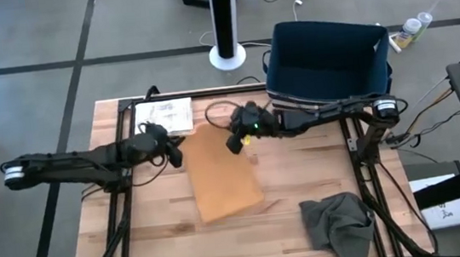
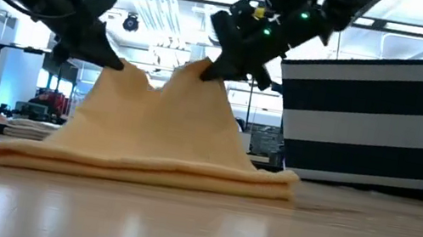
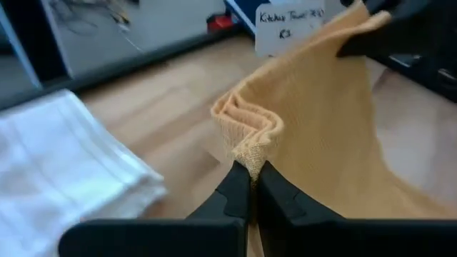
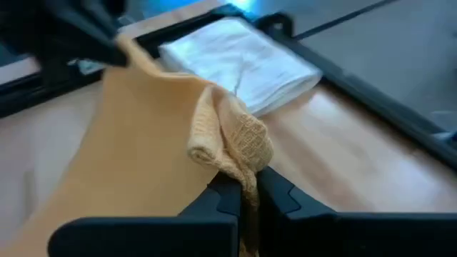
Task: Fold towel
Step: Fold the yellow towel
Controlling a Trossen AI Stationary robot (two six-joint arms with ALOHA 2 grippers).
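High view: a grey cloth [image 1: 336, 224] lies at five o'clock; the tan towel [image 1: 222, 176] sits mid-desk [image 1: 156, 239]. Left claw [image 1: 174, 155] pinches its ten-o'clock corner, right claw [image 1: 236, 142] its one-o'clock corner. Folded white towels [image 1: 165, 115] lie at eleven o'clock.

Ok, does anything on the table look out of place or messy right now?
One thing: a grey cloth lies crumpled by the table's near right corner, unlike the neatly folded white towel at the far left. The tan towel is just mid-fold, its far corners pinched and lifted by the left tool and right tool.
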